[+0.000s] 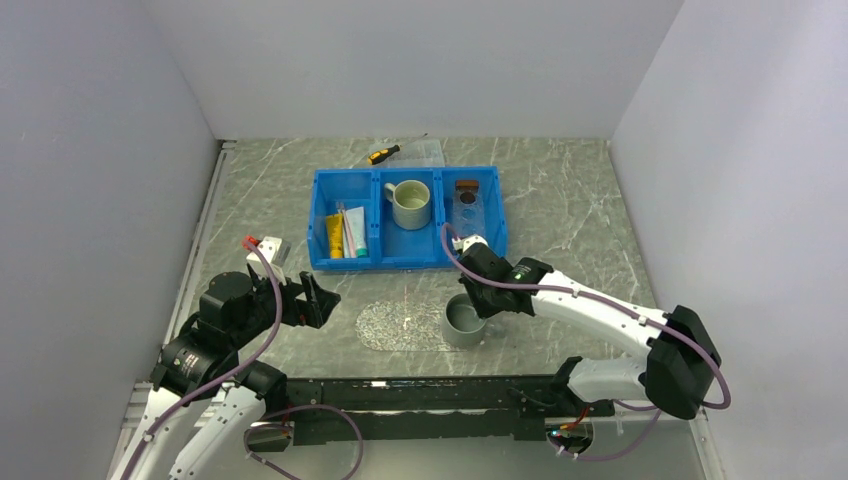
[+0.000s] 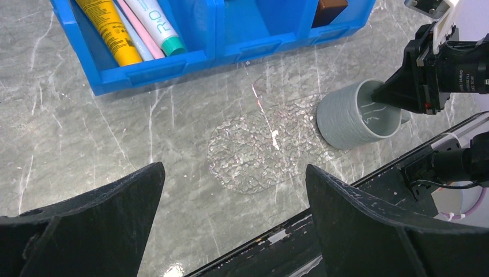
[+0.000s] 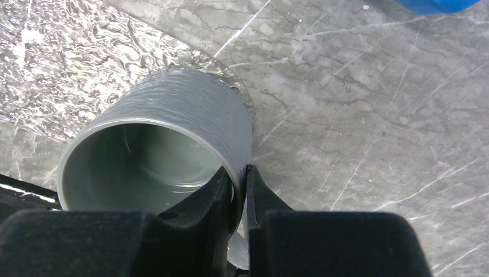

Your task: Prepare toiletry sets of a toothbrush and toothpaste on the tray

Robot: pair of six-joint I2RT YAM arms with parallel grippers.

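Note:
The toothpaste (image 1: 356,232), a white tube with a green cap, lies in the left compartment of the blue bin (image 1: 378,262), beside the thin pink toothbrush (image 1: 346,232). Both show in the left wrist view, the toothpaste (image 2: 154,23) and the toothbrush (image 2: 141,29). The clear tray (image 1: 468,210) with a brown block sits in the bin's right compartment. My left gripper (image 1: 318,300) (image 2: 233,170) is open and empty, above the table in front of the bin. My right gripper (image 1: 470,300) (image 3: 241,173) is shut on the rim of a grey mug (image 1: 465,325) (image 3: 173,121).
A yellow tube (image 1: 334,236) lies beside the toothbrush. A pale green mug (image 1: 410,203) stands in the middle compartment. A clear textured mat (image 1: 400,325) lies left of the grey mug. A yellow-and-black screwdriver (image 1: 383,154) lies behind the bin.

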